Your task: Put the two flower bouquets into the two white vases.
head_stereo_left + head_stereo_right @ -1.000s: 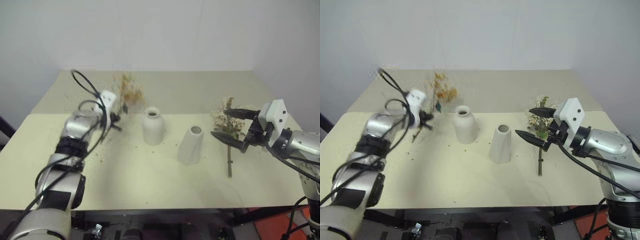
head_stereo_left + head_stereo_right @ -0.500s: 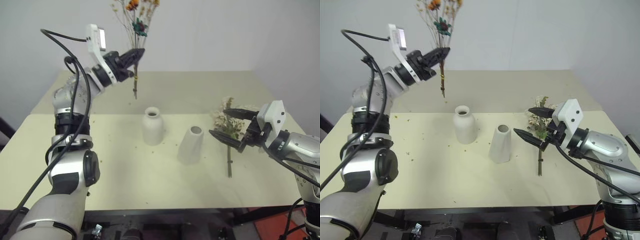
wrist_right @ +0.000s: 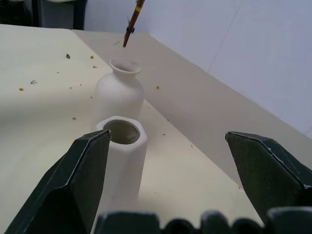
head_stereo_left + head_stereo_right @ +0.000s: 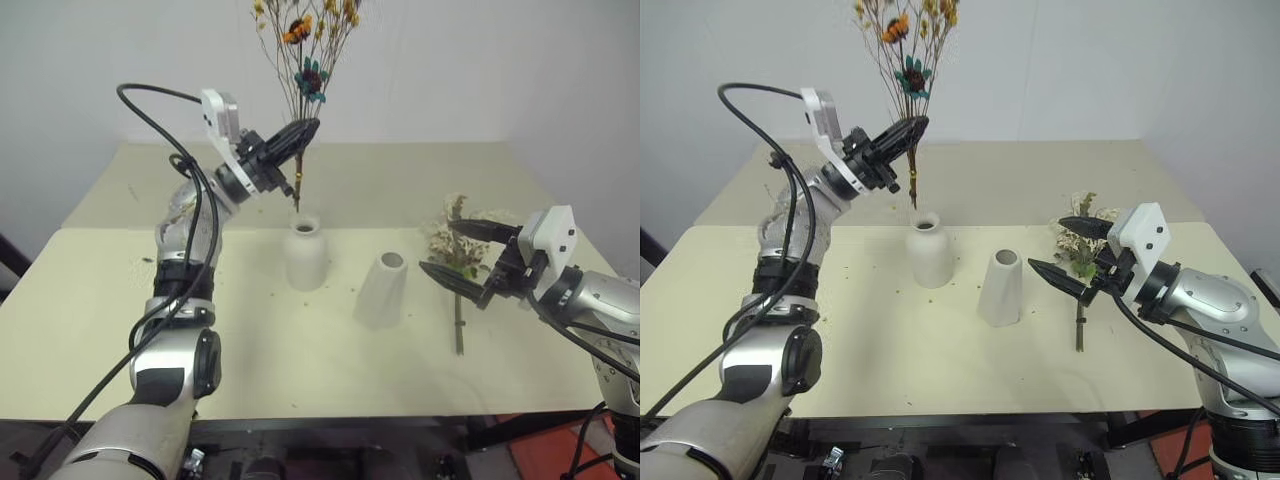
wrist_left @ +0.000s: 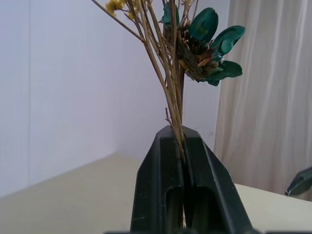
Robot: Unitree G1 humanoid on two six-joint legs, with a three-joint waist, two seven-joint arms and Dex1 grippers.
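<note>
Left gripper (image 4: 308, 127): I have it raised above the table, fingers clamped tight on the stems of the slim bouquet; in the wrist view the two fingers (image 5: 161, 175) meet around the stalks.
Slim bouquet (image 4: 305, 60): upright in the grip, yellow and orange blossoms up against the wall, one teal-petalled bloom (image 5: 207, 41) partway down. I see the stem ends (image 4: 296, 195) hanging just above the mouth of the round vase, not inside it.
Round vase (image 4: 305, 252): upright, bottle-shaped with a narrow neck, near the middle of the table. Empty as far as I can see.
Cone vase (image 4: 381, 290): upright just beside the round vase, on its right and nearer to me. Mouth (image 3: 121, 131) open and empty.
Right gripper (image 4: 1065, 252): I hold it low over the table's right side, fingers spread wide, grasping nothing. It points toward the two vases.
Bushy bouquet (image 4: 452, 245): lying flat on the table behind the right gripper, cream and green head away from me, stem (image 4: 459, 325) running toward the front edge.
Table (image 4: 300, 360): pale yellow top, small plant crumbs scattered on the left half.
</note>
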